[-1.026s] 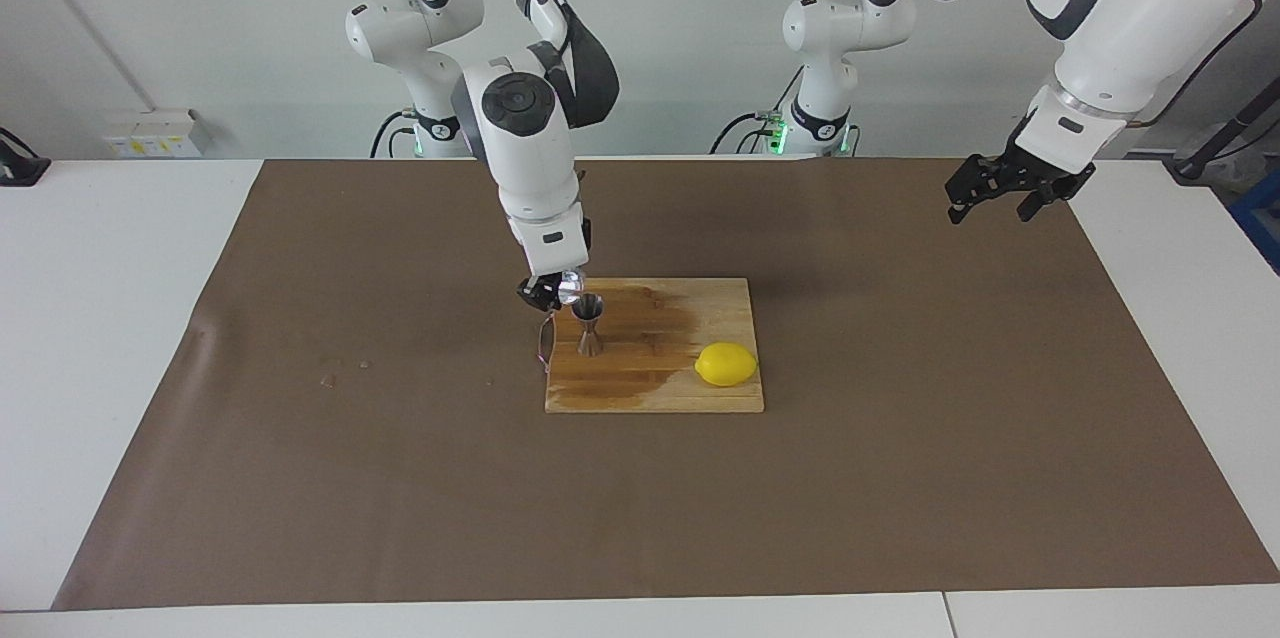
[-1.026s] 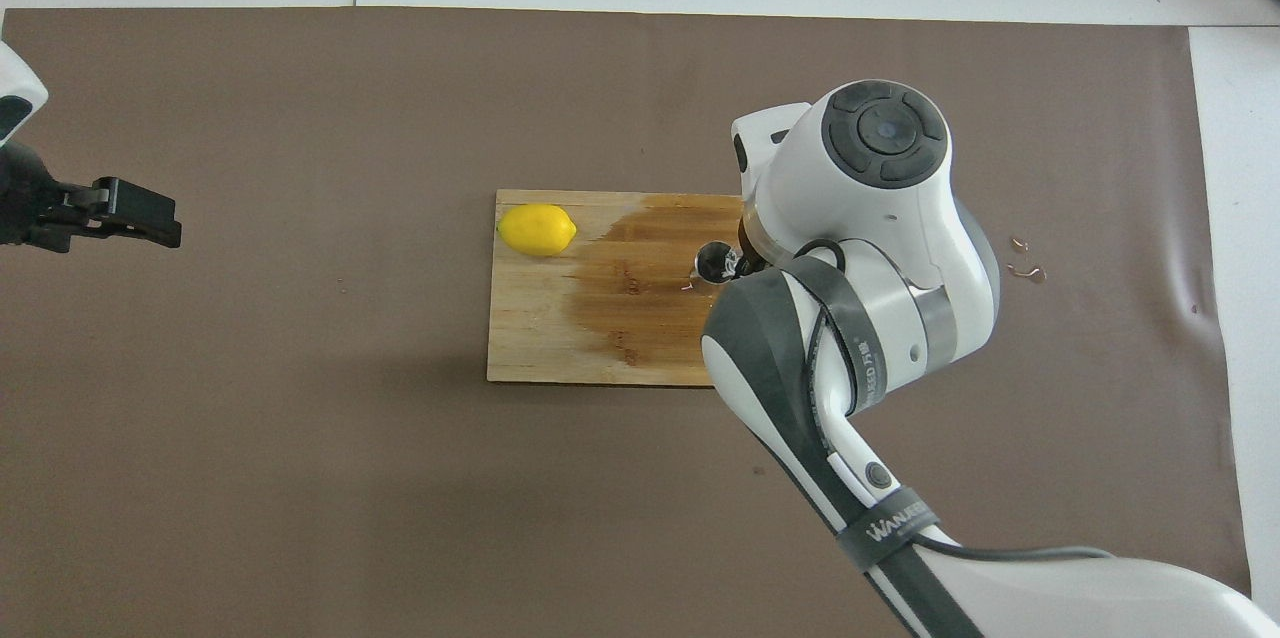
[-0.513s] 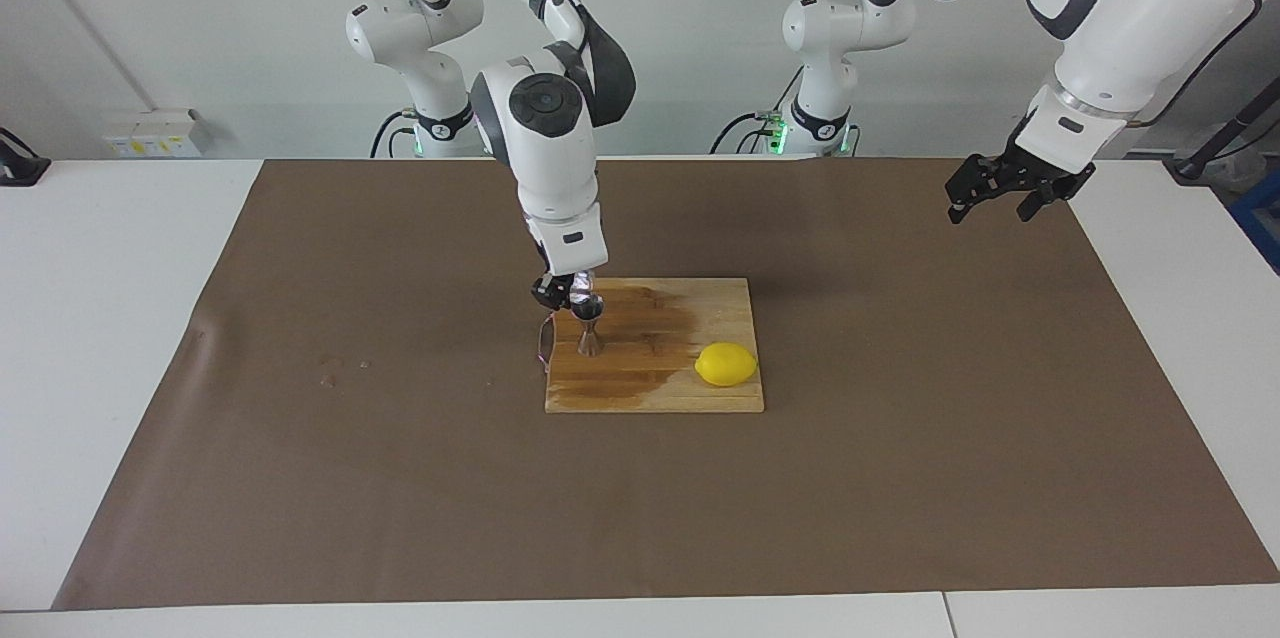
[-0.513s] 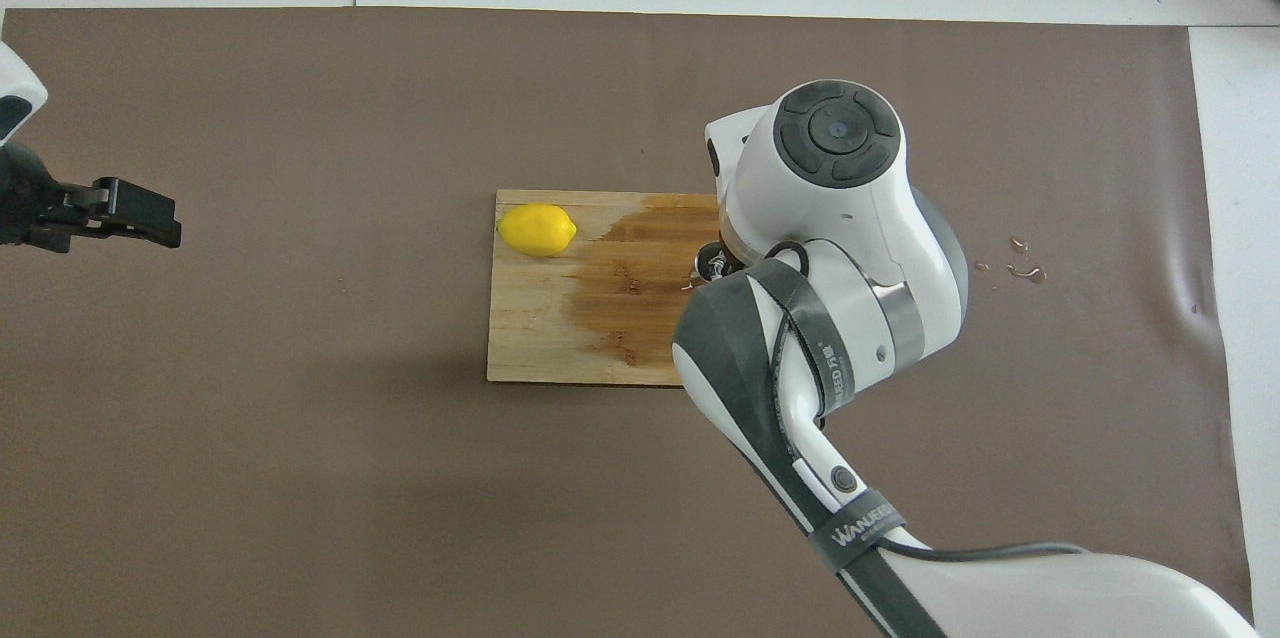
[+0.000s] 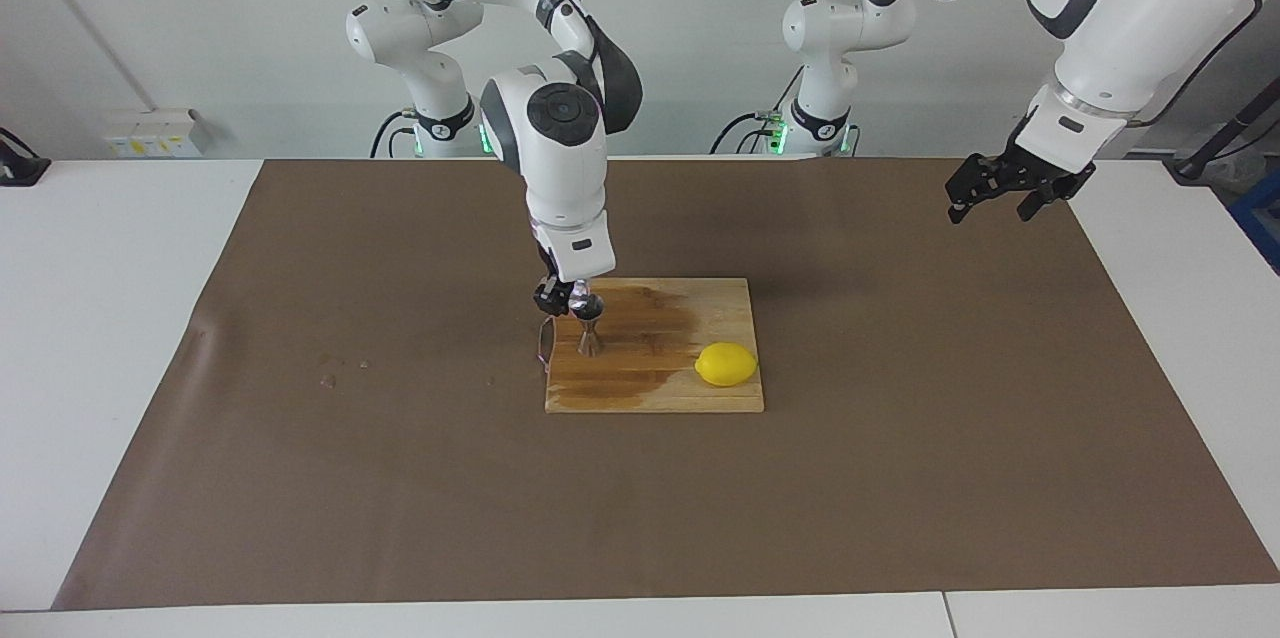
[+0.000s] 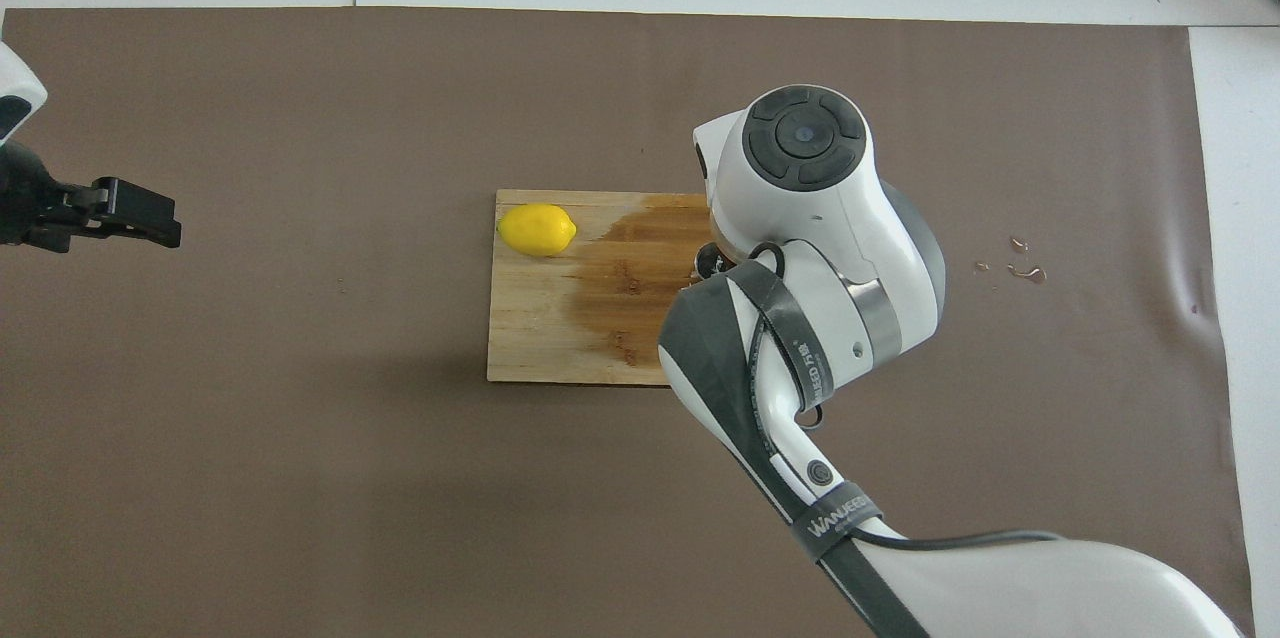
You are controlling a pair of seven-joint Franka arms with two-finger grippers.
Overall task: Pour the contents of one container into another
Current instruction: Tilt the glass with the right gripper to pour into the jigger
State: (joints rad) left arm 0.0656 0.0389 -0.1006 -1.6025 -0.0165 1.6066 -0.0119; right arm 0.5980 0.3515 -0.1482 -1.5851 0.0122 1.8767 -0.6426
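The right gripper [image 5: 566,298] grips the glass cup [image 5: 580,293], tipped over the steel jigger [image 5: 589,326]. Misalignment could spill liquid onto the cutting board [image 5: 700,393]. The left gripper [image 5: 1005,193] waits, jaws open.

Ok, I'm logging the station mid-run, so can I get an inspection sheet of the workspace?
Surface: brown mat, water drops; wet-stained wooden cutting board.
Job's things: tiny clear glass cup tipped over small steel hourglass jigger, which stands on the board.
Clutter: yellow lemon on the board, toward the left arm's end.
Tools: right tool shut on the cup; left tool open, waiting above the mat.
Cables: black cables on the robot arms.
Surroundings: white table around the mat; small box on the wall behind.
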